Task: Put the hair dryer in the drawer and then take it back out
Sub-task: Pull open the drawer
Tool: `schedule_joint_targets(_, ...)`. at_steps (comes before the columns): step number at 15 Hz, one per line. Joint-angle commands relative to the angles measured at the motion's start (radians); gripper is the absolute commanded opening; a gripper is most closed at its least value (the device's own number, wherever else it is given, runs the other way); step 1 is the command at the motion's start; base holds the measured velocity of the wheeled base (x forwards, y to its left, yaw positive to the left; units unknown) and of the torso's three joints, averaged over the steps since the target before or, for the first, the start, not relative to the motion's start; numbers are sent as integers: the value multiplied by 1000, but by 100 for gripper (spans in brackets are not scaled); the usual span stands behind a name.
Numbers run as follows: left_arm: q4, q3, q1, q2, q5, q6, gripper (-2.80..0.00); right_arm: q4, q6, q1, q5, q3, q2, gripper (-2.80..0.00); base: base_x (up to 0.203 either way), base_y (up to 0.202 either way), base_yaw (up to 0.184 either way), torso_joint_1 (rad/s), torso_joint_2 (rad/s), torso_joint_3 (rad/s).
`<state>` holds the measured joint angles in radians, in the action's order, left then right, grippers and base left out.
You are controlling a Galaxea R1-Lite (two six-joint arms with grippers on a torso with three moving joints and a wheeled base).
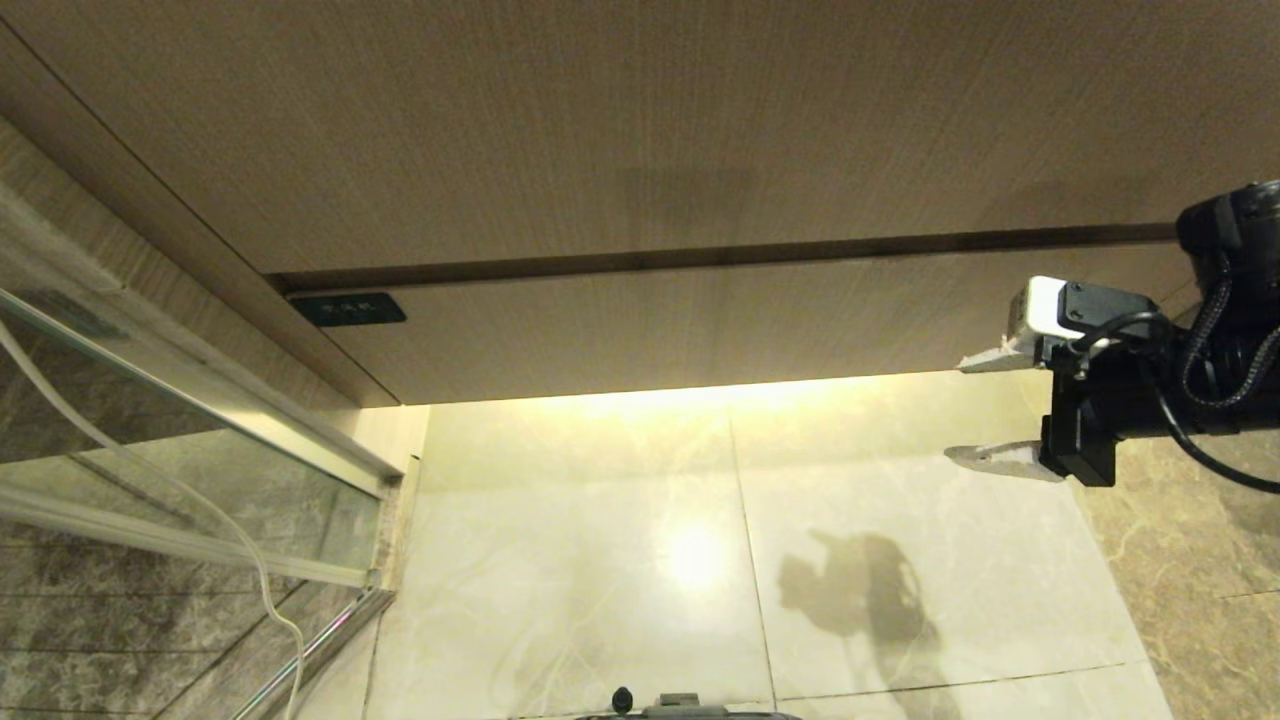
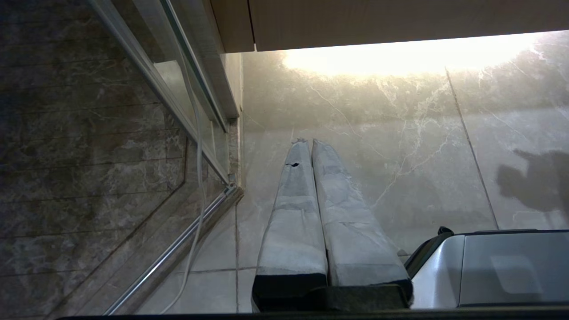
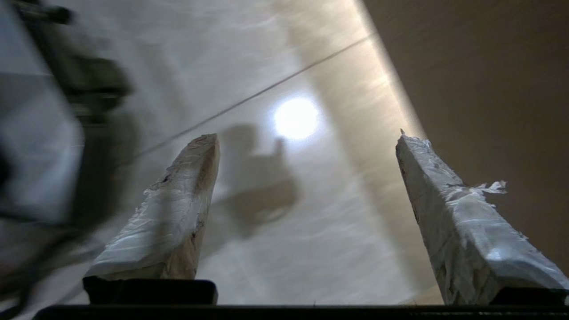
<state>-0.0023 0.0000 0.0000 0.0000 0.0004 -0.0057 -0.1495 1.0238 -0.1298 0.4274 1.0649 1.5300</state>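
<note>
Drawer: we see the drawer point(image 1: 700, 325) fully shut, its handleless light-wood front flush below the taller wood panel point(image 1: 640, 130), with the small dark label point(image 1: 348, 309) at its upper left corner.
Hair dryer: we cannot find it in any view; it is neither on the floor tiles point(image 1: 600, 560) nor in either gripper, so we cannot say where it lies.
Right gripper: our right gripper point(image 1: 985, 405) hangs at the right end of the drawer front, turned sideways so that one taped finger lies against the lower corner of the wood and the other stands out over the tiles.
Right gripper opening: the right wrist view shows the two fingers point(image 3: 164, 213) spread wide, with only floor and shadow between them; it holds nothing.
Why it sits so: we judge the open jaws at the drawer's edge suit a front with no handle, where the lower lip under the glow and the dark groove along the top edge offer purchase. Whether a finger touches the wood, we cannot tell.
Left gripper: our left gripper point(image 2: 311, 146) is parked low, pointing at the tiles, its padded fingers pressed together and empty, beside the glass shower door point(image 2: 186, 89).
Stage: we judge the drawer has to be opened next.
</note>
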Motion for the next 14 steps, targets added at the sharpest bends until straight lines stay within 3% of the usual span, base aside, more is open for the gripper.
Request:
schedule_joint_targets(1,-1,-2,0,0,1,0,-280,348,87,9,12,-75,14,0,0,0,0,0,0,0)
schedule_joint_targets(3,-1,0,0,0,1,0,-280,601,121,19,69,-112,85,0,0,0,0,0,0,0)
schedule_joint_targets(4,-1,0,0,1,1,0,-280,645,129,23,114,-111,116,0,0,0,0,0,0,0)
schedule_joint_targets(6,-1,0,0,0,0,0,-280,657,134,33,152,-83,149,0,0,0,0,0,0,0)
schedule_joint_targets(14,-1,0,0,2,1,0,-280,606,132,48,145,25,224,0,0,0,0,0,0,0)
